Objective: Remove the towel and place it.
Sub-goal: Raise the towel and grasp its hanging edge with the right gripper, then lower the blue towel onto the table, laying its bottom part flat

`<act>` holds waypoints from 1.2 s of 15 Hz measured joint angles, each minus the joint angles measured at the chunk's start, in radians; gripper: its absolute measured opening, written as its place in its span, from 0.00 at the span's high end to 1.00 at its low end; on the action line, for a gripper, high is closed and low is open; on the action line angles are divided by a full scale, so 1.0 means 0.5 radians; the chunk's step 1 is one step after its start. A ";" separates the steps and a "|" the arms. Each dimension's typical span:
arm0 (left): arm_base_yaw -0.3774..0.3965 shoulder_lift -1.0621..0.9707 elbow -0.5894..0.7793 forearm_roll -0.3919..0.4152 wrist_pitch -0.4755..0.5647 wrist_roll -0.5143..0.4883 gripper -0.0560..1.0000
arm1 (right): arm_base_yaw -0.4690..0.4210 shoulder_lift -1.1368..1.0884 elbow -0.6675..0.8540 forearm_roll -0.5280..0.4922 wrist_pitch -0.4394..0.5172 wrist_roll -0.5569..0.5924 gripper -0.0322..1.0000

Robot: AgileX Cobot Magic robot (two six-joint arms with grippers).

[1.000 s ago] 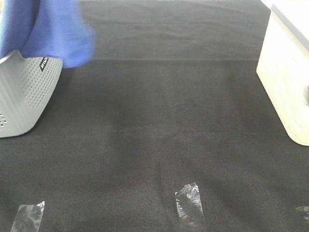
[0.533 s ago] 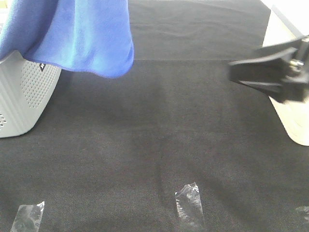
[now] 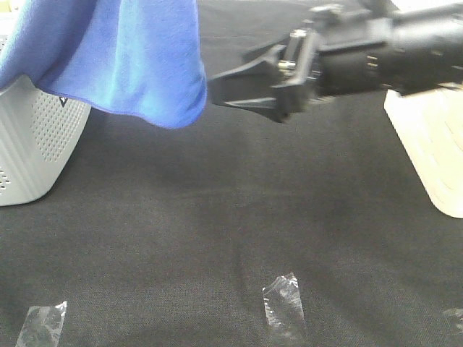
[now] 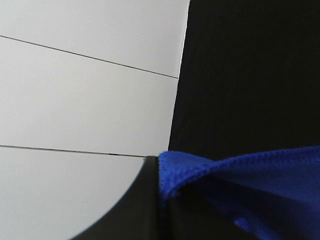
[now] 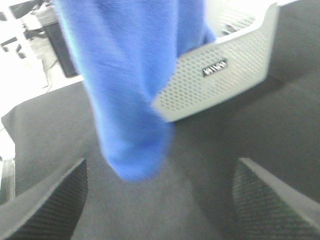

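Observation:
The blue towel (image 3: 123, 58) hangs in the air at the top left, and part of it still drapes over the grey perforated basket (image 3: 32, 144). In the left wrist view a stitched edge of the towel (image 4: 250, 167) is pinched at my left gripper (image 4: 161, 175), which is shut on it; that gripper is above the exterior view's edge. My right gripper (image 3: 230, 78) reaches in from the right, open, its tips just right of the towel's hanging lower edge. In the right wrist view the towel (image 5: 130, 90) hangs ahead of the spread fingers (image 5: 50, 200), with the basket (image 5: 225, 75) behind it.
A cream box (image 3: 430, 144) stands at the right edge of the black mat (image 3: 217, 217). Strips of clear tape (image 3: 283, 303) lie near the front edge, another tape strip (image 3: 42, 323) at the front left.
My right arm has swept in from the right edge to just beside the towel, jaws spread wide. The towel has swung further right and hangs lower over the mat.

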 joint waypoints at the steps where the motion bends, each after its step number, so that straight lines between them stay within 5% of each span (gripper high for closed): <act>1: 0.000 0.000 0.000 -0.004 -0.034 0.000 0.95 | 0.042 0.060 -0.066 0.000 0.000 -0.010 0.20; 6: 0.000 0.000 0.000 -0.004 -0.080 0.000 0.95 | 0.078 0.238 -0.240 0.006 0.058 -0.010 0.20; 9: 0.000 0.006 0.000 0.006 -0.108 0.000 0.95 | 0.078 0.238 -0.246 -0.076 0.406 -0.008 0.26; 12: 0.000 0.038 0.000 0.032 -0.122 0.000 0.95 | 0.078 0.238 -0.250 -0.098 0.440 0.030 0.48; 16: 0.040 0.060 0.000 0.022 -0.122 -0.044 0.95 | 0.078 0.238 -0.250 -0.214 0.248 0.196 0.92; 18: 0.070 0.060 0.000 0.018 -0.102 -0.118 0.95 | 0.076 0.238 -0.256 -0.306 0.248 0.308 0.94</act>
